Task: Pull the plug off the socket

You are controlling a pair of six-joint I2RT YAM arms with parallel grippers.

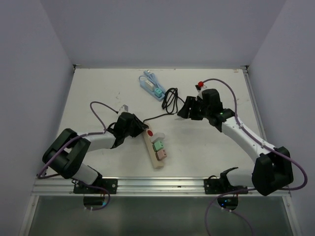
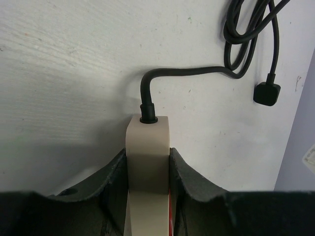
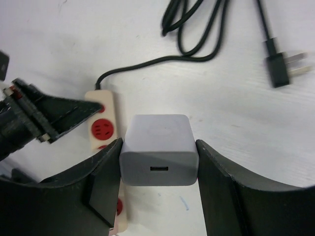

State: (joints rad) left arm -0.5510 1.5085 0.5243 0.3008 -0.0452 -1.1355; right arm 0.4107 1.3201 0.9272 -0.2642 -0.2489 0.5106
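- My left gripper (image 2: 147, 164) pinches the cord end of the beige power strip (image 2: 147, 137), which lies on the table (image 2: 59, 73)
- My right gripper (image 3: 158, 164) squeezes the white plug (image 3: 157, 135) between its fingers, away from the strip

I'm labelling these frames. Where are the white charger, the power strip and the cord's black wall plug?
white charger (image 3: 157, 133): right wrist view, broad face above the port.
power strip (image 2: 147, 147): left wrist view, beige casing at cable end.
black wall plug (image 3: 280, 73): right wrist view, plug body behind the prongs.
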